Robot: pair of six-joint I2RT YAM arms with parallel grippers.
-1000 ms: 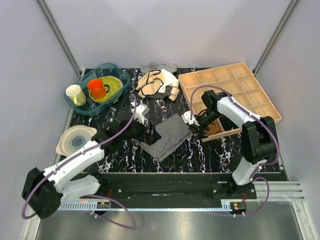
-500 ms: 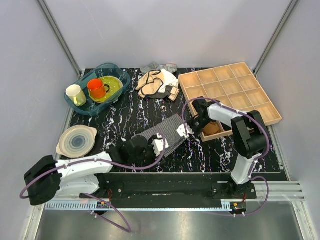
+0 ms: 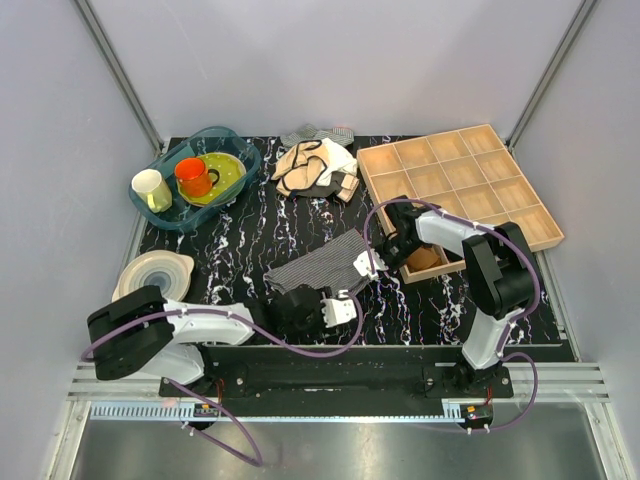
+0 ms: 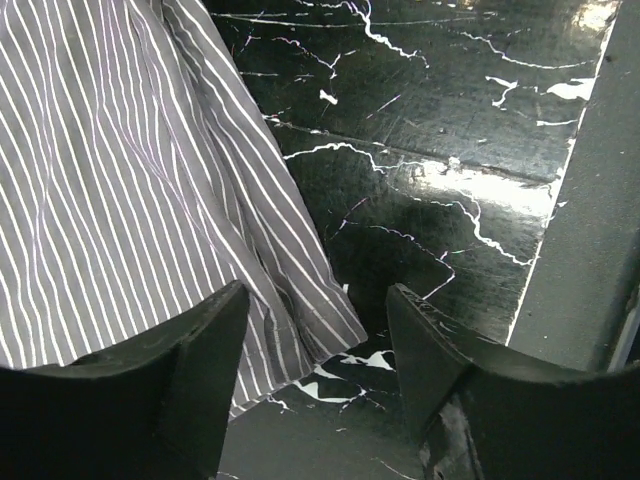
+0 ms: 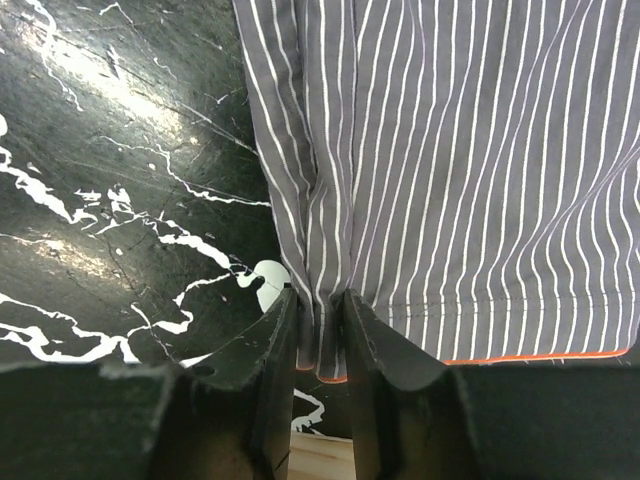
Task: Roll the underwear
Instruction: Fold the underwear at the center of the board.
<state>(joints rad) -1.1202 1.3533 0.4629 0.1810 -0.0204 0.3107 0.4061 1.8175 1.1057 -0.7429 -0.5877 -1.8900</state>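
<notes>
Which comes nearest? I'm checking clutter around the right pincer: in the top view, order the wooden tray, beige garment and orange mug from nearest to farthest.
From the right pincer:
1. Wooden tray, right beside it.
2. Beige garment, far centre.
3. Orange mug, far left.

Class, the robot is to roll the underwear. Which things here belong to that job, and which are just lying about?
Belongs to the job:
striped underwear
right gripper, pinching its hem
left gripper, open at a corner

Just lying about:
wooden tray
beige garment
blue tub
orange cup
round dish
</notes>
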